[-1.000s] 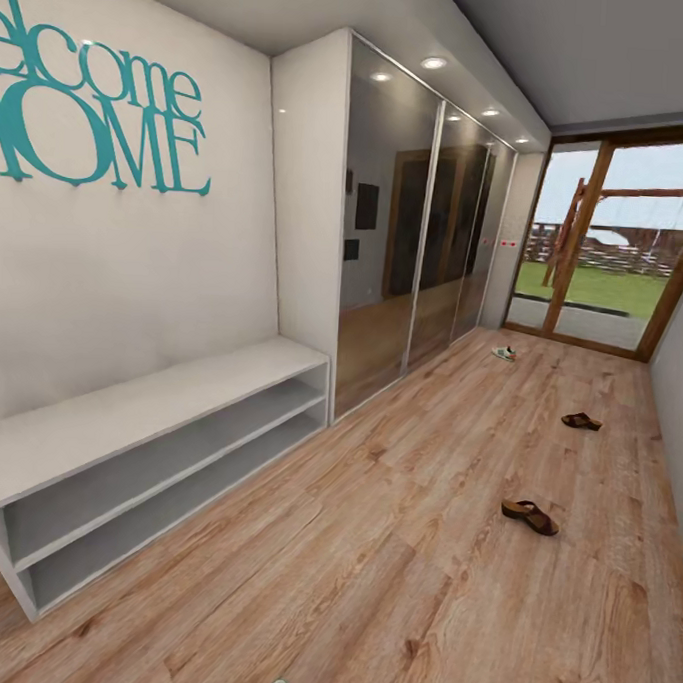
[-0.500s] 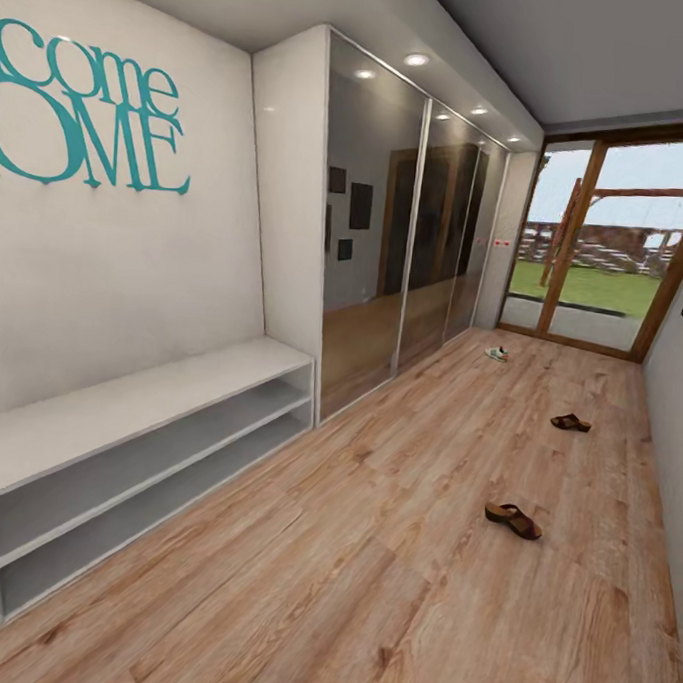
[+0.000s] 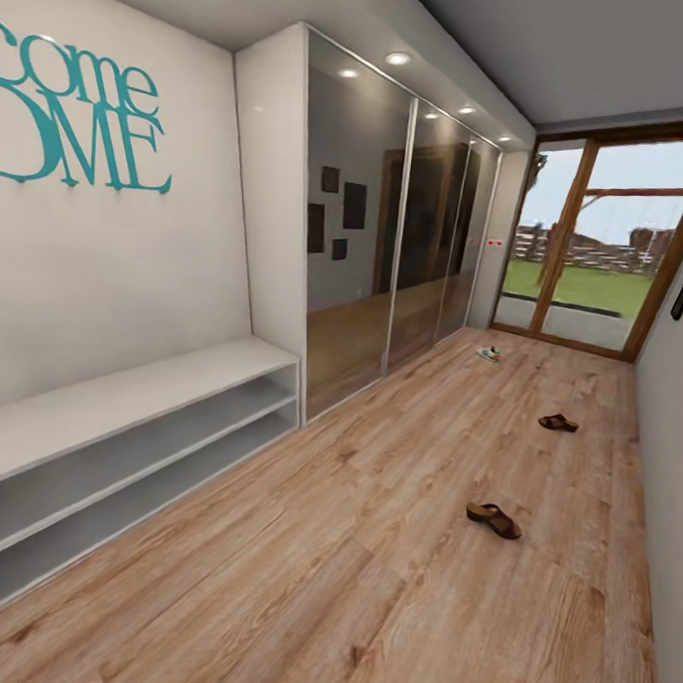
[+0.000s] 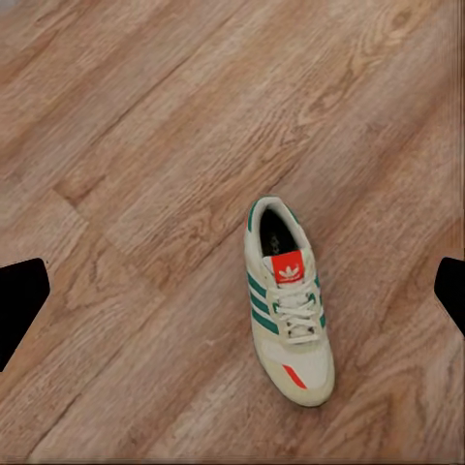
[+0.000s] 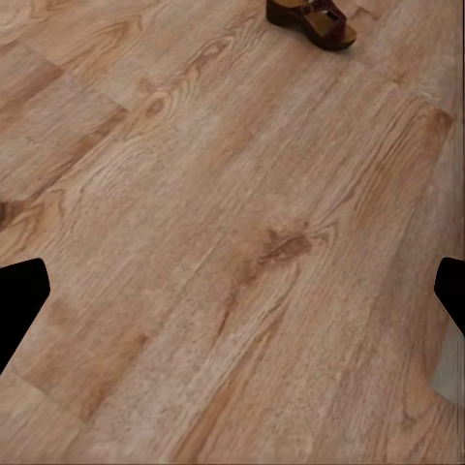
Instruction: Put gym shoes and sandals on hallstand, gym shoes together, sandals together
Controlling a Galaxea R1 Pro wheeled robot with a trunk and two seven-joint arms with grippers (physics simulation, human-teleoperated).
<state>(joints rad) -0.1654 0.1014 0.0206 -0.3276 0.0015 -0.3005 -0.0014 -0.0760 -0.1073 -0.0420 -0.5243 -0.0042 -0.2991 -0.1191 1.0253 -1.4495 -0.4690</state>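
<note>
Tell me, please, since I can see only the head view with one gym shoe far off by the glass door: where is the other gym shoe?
Observer: The left wrist view shows a gym shoe standing on its sole on the corridor floor, under that arm.
Operator: Is the left gripper holding it?
Observer: No. The left gripper is open, with its fingertips wide apart and clear of the shoe.
Operator: And the right arm?
Observer: The right gripper is open too, with bare planks between its fingertips.
Operator: Is anything near it?
Observer: A sandal lies on the floor, partly cut off by the edge of the right wrist view.
</note>
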